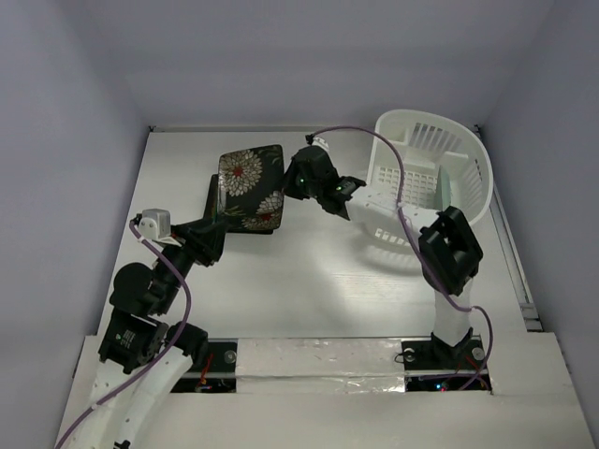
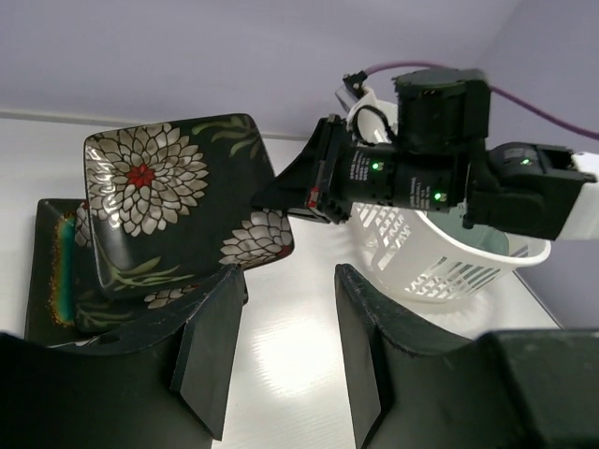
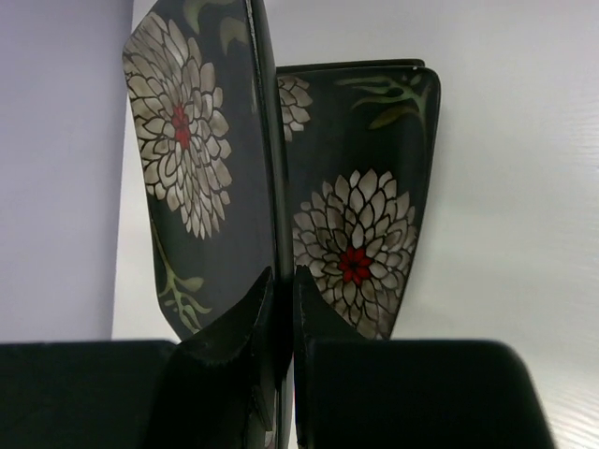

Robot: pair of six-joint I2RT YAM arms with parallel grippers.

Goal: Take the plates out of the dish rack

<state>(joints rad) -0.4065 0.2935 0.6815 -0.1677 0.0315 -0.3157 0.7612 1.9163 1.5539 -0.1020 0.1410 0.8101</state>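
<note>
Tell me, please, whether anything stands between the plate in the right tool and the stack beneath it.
Nothing visible does. The black square flowered plate in the right tool hangs tilted over the stacked flowered plate; the open left tool sits beside it.

A black square plate (image 2: 178, 196), upper left, bears white flowers with red centres and green leaves. A second flowered plate (image 3: 360, 234) matches it. Lower left, a dark plate (image 2: 51, 281) has a teal streak. At right, a white slatted dish rack (image 1: 426, 131) surrounds a pale mint-green plate (image 1: 451, 182).
</note>
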